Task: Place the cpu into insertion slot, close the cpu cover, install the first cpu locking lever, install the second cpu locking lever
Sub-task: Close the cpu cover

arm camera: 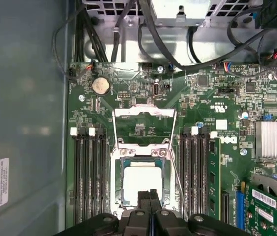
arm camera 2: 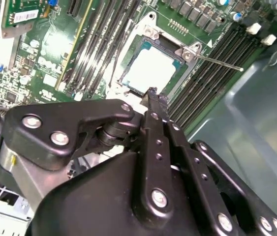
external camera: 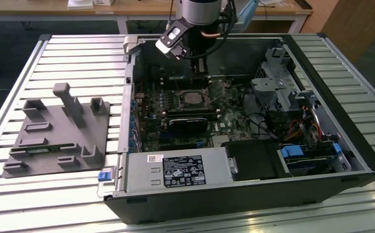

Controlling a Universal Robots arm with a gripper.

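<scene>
black claw (arm camera: pixel 149 195), tips together, hangs above the cpu (arm camera: pixel 139 178).

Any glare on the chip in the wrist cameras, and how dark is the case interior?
Second wrist view: glare whitens the flat square grey metal-topped chip, edges readable. First wrist view: chip bright too, outline clear. Exterior view: the open black computer case is dim inside.

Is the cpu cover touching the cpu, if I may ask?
Apart. The first wrist view shows the cpu cover swung open, clear of the bare cpu.
</scene>
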